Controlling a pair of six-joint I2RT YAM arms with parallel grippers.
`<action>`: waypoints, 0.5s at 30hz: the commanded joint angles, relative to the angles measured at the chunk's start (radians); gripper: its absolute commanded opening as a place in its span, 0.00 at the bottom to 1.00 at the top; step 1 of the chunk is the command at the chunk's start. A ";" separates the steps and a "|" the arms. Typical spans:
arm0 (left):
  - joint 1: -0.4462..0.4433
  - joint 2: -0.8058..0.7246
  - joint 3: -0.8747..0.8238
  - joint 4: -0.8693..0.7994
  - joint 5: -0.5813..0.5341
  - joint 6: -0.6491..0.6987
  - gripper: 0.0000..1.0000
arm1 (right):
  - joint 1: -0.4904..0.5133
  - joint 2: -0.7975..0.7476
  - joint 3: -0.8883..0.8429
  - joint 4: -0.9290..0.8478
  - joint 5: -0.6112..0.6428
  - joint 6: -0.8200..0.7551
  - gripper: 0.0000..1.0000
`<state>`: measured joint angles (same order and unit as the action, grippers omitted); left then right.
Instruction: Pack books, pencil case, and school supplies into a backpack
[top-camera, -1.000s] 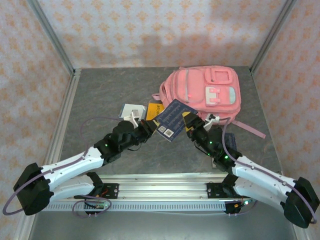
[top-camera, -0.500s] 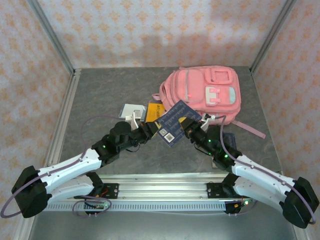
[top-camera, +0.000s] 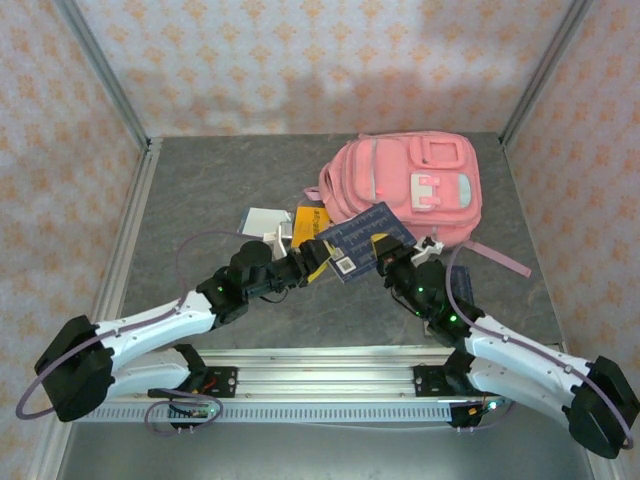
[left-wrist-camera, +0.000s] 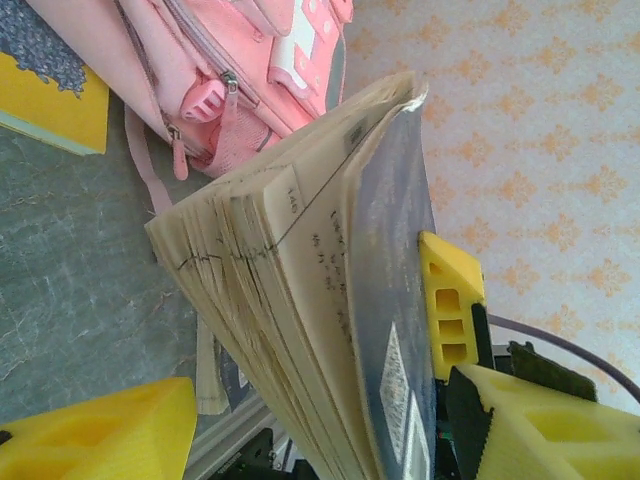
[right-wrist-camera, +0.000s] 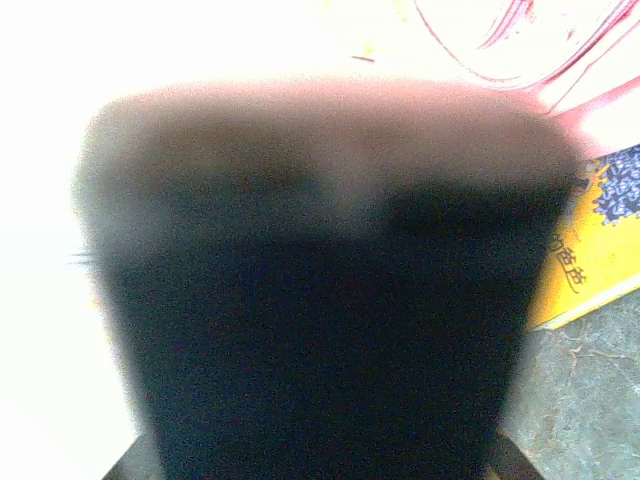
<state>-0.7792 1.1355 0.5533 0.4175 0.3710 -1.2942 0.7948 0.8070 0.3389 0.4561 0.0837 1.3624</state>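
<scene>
Passing navy book (top-camera: 362, 238): right fingers (top-camera: 386, 243) clenched on it, left fingers (left-wrist-camera: 100, 430) released.
Lone edge pinch may let it twist, drop.

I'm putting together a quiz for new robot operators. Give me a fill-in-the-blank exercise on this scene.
1. The backpack is ___ in colour.
2. The dark blue book is gripped and held off the table by the ___ claw.
3. The left claw has its jaws ___.
4. The other book, lying beside the backpack, has a ___ cover.

Missing words: pink; right; open; yellow.
</scene>
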 joint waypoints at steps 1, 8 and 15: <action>-0.015 0.026 0.012 0.074 0.020 -0.022 0.68 | 0.016 0.012 0.022 0.098 0.019 0.024 0.00; -0.023 0.036 0.034 0.072 -0.019 -0.032 0.62 | 0.035 0.035 0.030 0.116 0.022 0.025 0.00; -0.022 0.028 0.054 0.063 -0.058 -0.029 0.38 | 0.071 0.063 0.025 0.122 0.048 0.031 0.00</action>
<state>-0.7971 1.1702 0.5640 0.4469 0.3477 -1.3357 0.8455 0.8623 0.3393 0.5030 0.1028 1.3804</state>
